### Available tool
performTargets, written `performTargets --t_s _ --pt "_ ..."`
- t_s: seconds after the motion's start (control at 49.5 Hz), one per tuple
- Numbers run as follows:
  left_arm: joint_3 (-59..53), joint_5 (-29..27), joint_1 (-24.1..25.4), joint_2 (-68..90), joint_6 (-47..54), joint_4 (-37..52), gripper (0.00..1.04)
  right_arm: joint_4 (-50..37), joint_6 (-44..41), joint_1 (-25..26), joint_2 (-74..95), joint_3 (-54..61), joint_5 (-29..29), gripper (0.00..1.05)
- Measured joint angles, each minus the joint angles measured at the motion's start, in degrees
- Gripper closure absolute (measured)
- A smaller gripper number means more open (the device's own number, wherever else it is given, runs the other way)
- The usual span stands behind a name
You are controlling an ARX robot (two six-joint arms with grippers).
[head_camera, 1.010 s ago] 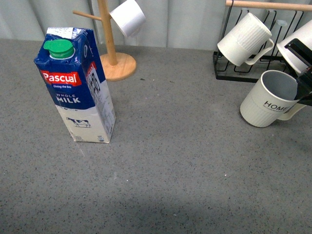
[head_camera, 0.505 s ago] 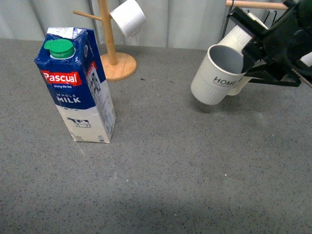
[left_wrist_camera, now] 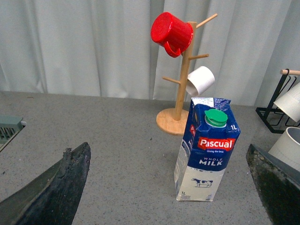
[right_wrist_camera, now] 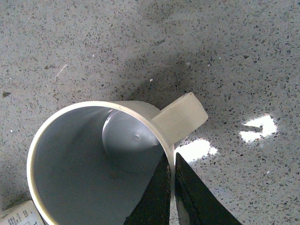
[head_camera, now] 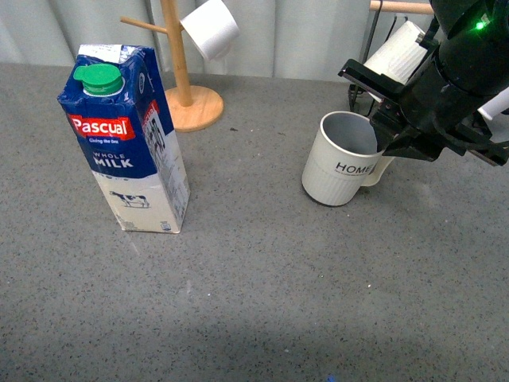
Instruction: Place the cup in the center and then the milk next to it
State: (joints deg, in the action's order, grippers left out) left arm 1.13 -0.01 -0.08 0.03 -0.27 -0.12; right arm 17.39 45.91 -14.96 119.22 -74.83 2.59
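Note:
The cup, off-white and ribbed with "HOME" in black, hangs slightly tilted low over the grey table, right of the middle. My right gripper is shut on its rim beside the handle. In the right wrist view the fingers pinch the rim of the cup, one inside and one outside. I cannot tell if its base touches the table. The milk stands upright at the left, apart from the cup. It also shows in the left wrist view. My left gripper is open, empty and well short of the milk.
A wooden mug tree stands behind the milk with a small white cup and a red mug on it. A black rack with plain white ribbed mugs stands at the back right, behind my right arm.
My right gripper has carried the cup from the right edge by the rack leftward, then lowered it toward the table near the middle. The milk has not moved.

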Motion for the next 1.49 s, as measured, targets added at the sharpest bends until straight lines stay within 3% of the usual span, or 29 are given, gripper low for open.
performTargets --t_s 0.101,0.263,0.444,0.545,0.667,0.747,0.869,0.97,1.172,1.273,1.495 --pt "0.0 0.0 0.0 0.0 0.0 0.0 0.06 0.0 -1.0 0.0 0.0 0.0 0.5 1.01" --pt "0.0 0.0 0.0 0.0 0.0 0.0 0.06 -0.5 -0.9 -0.2 -0.3 0.3 -0.2 0.80" --pt "0.0 0.0 0.0 0.0 0.0 0.0 0.06 -2.8 -0.5 -0.5 -4.7 1.8 -1.1 0.50" --pt "0.0 0.0 0.0 0.0 0.0 0.0 0.06 -4.6 -0.7 -0.6 -8.6 3.4 0.2 0.35" --pt "0.0 0.0 0.0 0.0 0.0 0.0 0.06 -9.5 -3.2 -0.5 -15.7 8.4 3.5 0.10" --pt "0.0 0.0 0.0 0.0 0.0 0.0 0.06 -29.2 -13.4 0.1 -18.6 18.1 9.0 0.21" --pt "0.0 0.0 0.0 0.0 0.0 0.0 0.06 -60.3 -31.5 2.3 -22.2 33.5 9.3 0.39" --pt "0.0 0.0 0.0 0.0 0.0 0.0 0.06 -74.1 -39.9 4.2 -26.9 41.6 8.3 0.55" --pt "0.0 0.0 0.0 0.0 0.0 0.0 0.06 -77.9 -44.5 6.5 -34.8 50.8 6.0 0.83" --pt "0.0 0.0 0.0 0.0 0.0 0.0 0.06 -77.9 -45.6 7.9 -39.5 56.7 4.3 1.04" --pt "0.0 0.0 0.0 0.0 0.0 0.0 0.06 -79.3 -45.7 10.5 -47.8 65.9 2.0 1.04"
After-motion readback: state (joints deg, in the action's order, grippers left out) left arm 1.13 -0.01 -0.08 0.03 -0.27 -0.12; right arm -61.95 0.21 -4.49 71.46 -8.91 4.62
